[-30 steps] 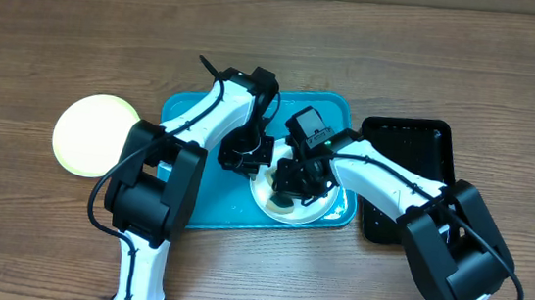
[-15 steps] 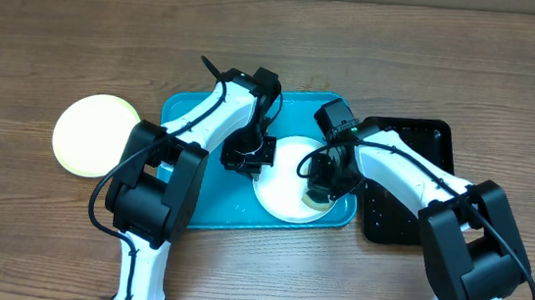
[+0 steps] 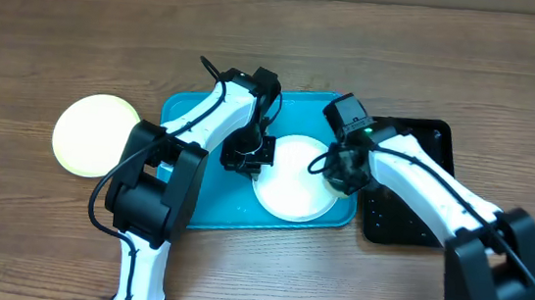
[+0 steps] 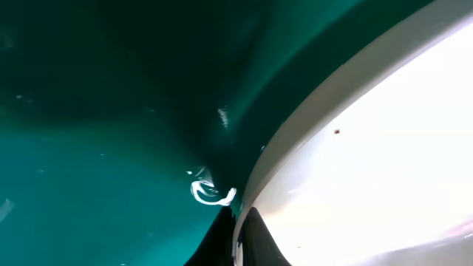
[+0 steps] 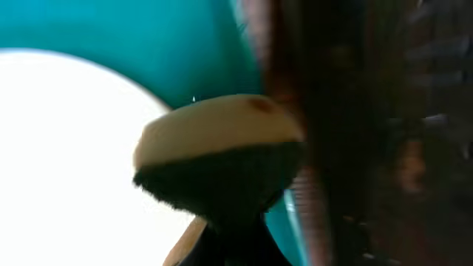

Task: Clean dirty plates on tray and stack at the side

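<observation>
A white plate (image 3: 294, 177) lies on the right half of the turquoise tray (image 3: 194, 197). My left gripper (image 3: 247, 154) is shut on the plate's left rim; in the left wrist view the rim (image 4: 295, 148) runs between the two dark fingertips of the gripper (image 4: 239, 212). My right gripper (image 3: 339, 169) is at the plate's right edge, shut on the sponge (image 5: 218, 144), yellow on top with a dark scrub side. The sponge hangs over the plate's edge (image 5: 66, 162). A pale yellow-green plate (image 3: 97, 134) lies on the table left of the tray. No other plate shows.
A glossy black tray (image 3: 407, 183) lies right of the turquoise tray, under my right arm. Small water drops sit on the turquoise tray (image 4: 211, 192) by the plate's rim. Bare wooden table surrounds both trays.
My right gripper has carried the sponge from the plate's front middle to its right edge, baring the plate's face. My left gripper has stayed on the rim.
</observation>
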Robot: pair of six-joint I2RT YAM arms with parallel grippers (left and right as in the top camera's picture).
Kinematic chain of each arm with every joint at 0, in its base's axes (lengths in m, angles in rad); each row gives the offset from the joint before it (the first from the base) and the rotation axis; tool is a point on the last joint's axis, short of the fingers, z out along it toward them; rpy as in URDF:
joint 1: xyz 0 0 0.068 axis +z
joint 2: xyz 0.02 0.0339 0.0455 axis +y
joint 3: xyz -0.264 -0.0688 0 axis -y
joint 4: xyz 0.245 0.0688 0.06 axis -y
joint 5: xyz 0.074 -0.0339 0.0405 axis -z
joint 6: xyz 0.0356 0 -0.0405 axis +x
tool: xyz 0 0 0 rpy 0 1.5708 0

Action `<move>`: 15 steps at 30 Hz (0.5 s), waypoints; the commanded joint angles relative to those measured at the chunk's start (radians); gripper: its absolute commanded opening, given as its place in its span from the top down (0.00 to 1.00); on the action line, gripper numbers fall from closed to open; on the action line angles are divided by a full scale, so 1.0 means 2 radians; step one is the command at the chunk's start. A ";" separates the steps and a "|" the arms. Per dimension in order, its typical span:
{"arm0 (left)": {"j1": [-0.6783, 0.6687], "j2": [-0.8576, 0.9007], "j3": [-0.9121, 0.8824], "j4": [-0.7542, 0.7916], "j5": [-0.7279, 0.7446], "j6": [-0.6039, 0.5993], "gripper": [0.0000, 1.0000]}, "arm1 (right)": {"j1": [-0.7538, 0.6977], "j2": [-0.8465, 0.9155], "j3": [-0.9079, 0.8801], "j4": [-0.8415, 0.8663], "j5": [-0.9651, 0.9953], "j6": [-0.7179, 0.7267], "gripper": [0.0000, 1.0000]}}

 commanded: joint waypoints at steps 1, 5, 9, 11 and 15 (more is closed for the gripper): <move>0.009 0.010 -0.014 0.002 -0.051 -0.013 0.96 | -0.014 -0.052 0.004 -0.002 0.031 0.004 0.96; 0.009 -0.005 -0.014 0.005 -0.054 -0.013 0.96 | -0.041 -0.083 0.004 -0.012 0.033 -0.012 0.96; 0.010 -0.043 -0.014 0.008 -0.072 -0.014 0.96 | -0.089 -0.089 0.004 -0.031 0.032 -0.025 0.96; 0.011 -0.069 -0.014 0.006 -0.089 -0.018 0.96 | -0.118 -0.088 0.002 -0.037 0.028 -0.047 0.96; 0.011 -0.120 -0.014 0.000 -0.124 -0.022 0.96 | -0.166 -0.085 0.000 -0.037 0.004 -0.101 0.96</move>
